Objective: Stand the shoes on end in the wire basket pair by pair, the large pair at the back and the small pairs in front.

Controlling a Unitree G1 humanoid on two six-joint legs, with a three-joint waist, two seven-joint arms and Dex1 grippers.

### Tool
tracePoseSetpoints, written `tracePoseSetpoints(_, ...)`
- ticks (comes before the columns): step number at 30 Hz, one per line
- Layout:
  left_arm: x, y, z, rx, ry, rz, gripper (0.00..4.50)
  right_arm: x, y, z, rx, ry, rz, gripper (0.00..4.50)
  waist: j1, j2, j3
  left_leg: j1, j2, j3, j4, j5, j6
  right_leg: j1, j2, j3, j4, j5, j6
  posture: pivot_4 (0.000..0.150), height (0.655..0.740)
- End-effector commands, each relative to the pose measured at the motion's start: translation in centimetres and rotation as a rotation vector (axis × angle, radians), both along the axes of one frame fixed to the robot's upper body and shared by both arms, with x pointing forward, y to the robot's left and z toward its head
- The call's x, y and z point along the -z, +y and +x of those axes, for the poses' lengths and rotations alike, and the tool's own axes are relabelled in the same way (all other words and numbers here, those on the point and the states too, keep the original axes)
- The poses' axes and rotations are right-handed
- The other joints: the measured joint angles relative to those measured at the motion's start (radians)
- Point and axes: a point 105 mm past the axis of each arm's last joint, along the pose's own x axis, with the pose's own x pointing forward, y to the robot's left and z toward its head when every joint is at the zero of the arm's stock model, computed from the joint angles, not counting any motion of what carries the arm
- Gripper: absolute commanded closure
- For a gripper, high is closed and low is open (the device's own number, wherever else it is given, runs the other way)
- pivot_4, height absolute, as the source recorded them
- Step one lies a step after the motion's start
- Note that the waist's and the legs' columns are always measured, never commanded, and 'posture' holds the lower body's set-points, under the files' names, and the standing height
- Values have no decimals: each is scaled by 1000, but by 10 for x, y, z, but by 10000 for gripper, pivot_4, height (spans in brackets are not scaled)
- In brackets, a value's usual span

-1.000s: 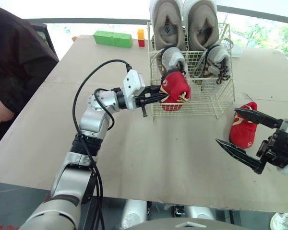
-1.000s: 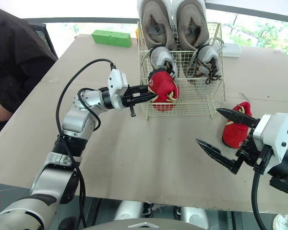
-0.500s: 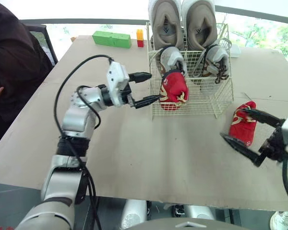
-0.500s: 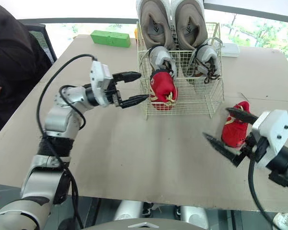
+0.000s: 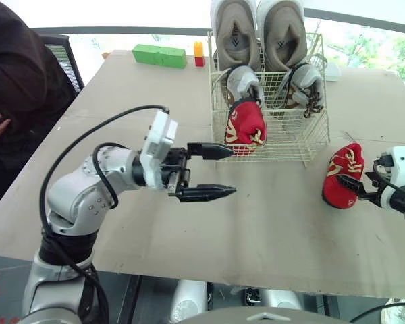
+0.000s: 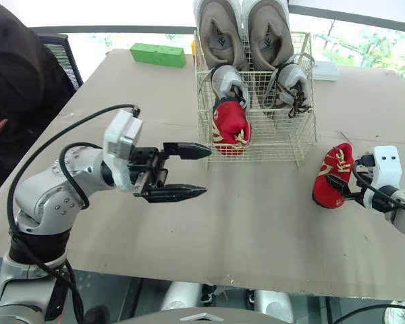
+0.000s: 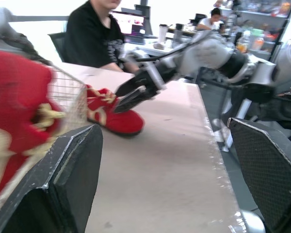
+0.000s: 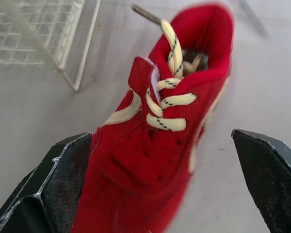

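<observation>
The wire basket (image 5: 310, 145) holds a large grey pair (image 5: 234, 30) on end at the back and a small grey pair (image 5: 241, 84) in front of it. One red shoe (image 5: 245, 128) stands on end at the basket's front left. My left gripper (image 5: 226, 172) hangs open and empty over the table, a little to the near left of the basket. The other red shoe (image 5: 344, 177) lies on the table to the right of the basket. My right gripper (image 8: 161, 136) is open, with one finger on each side of this shoe; the right finger stands apart from it.
A green block (image 5: 159, 54) and a small red and yellow block (image 5: 198, 52) lie at the table's far edge. A person in dark clothes (image 5: 20, 74) sits at the left. A white object (image 5: 332, 71) lies to the right of the basket's back part.
My left gripper let go of the red shoe in the basket, opened and drew back toward the near left. My right gripper moved forward and now straddles the red shoe on the table.
</observation>
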Motion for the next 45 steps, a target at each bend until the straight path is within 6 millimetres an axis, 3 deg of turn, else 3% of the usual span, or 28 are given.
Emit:
tracePoseSetpoints(1, -6, -3, -9, 30, -23, -9, 0, 0, -12, 1, 20, 32, -19, 16774, 2, 0, 0, 0, 0, 0, 0, 0, 0, 0, 0, 0, 0, 0, 0, 1500, 7400)
tracePoseSetpoints(7, -5, -4, -11, 26, -25, -4, 0, -13, -16, -9, 24, -26, -21, 43847, 4, 0, 0, -1, 0, 0, 0, -1, 1, 0, 0, 0, -1, 0, 0, 1500, 7400)
tracePoseSetpoints(8, -5, -4, -11, 23, -21, -6, 0, -22, -14, -10, 20, -86, -9, 44573, 4, 0, 0, -1, 0, 0, 0, -1, 1, 0, 0, 0, -1, 0, 0, 1500, 7400)
tracePoseSetpoints(12, 1, -2, -9, 2, -22, 5, 0, -97, 9, -16, -21, -506, -23, 44573, -5, 4, 1, -1, 0, 0, -1, -1, 1, -1, 0, 0, -1, 0, 1, 1500, 7400)
tracePoseSetpoints(17, 4, -5, -6, -25, -34, -27, 0, -185, 76, -21, -149, -1002, 219, 44573, -31, 5, 1, 1, 1, 1, -1, 0, -1, -1, 1, 2, 1, -1, 2, 1500, 7400)
tracePoseSetpoints(19, 6, -5, -5, -35, -37, -33, 0, -198, 91, -19, -170, -1094, 239, 44573, -29, 5, 1, 1, 1, 0, -1, 1, -2, -1, 3, 2, 1, -1, 2, 1500, 7400)
tracePoseSetpoints(22, 7, -5, -5, -49, -25, -48, 0, -197, 102, -5, -116, -1200, 88, 44573, -17, 4, 0, 1, 1, 0, -3, 1, -2, -1, 3, 1, 0, 0, 0, 1500, 7400)
tracePoseSetpoints(27, 0, 0, 3, -151, -15, -136, 0, -164, 127, 16, -149, -1290, -108, 44573, -17, 4, 0, -1, -1, 2, -3, 0, 0, -2, -1, 2, -1, 0, 0, 1500, 7400)
tracePoseSetpoints(35, 8, 18, -1, -307, -23, -166, 0, -90, 129, 27, -163, -1239, -247, 44573, -25, 4, 0, 1, 0, 2, -3, 0, 0, -2, -1, 2, 0, 0, 0, 1500, 7400)
tracePoseSetpoints(40, 12, 22, 0, -324, -32, -157, 0, -52, 123, 37, -176, -1139, -207, 44573, -24, 4, -1, 4, 0, 2, -3, 0, 0, 0, -1, 2, 1, 0, 0, 1500, 7400)
tracePoseSetpoints(43, 12, 24, 1, -331, -31, -157, 0, -35, 125, 34, -240, -1074, -167, 35192, -24, 3, -2, 4, 0, 2, -3, 0, 0, 0, -1, 2, 1, 0, 0, 1500, 7400)
tracePoseSetpoints(44, 13, 24, 1, -333, -30, -157, 0, -32, 126, 32, -265, -1061, -163, 28845, -24, 3, -2, 4, 0, 2, -3, 0, 0, 1, -1, 2, 1, 0, 0, 1500, 7400)
tracePoseSetpoints(45, 14, 24, 1, -334, -30, -156, 0, -31, 125, 30, -273, -1053, -154, 25938, -24, 4, -2, 4, 0, 2, -3, 0, 0, 0, -1, 2, 1, 0, 0, 1500, 7400)
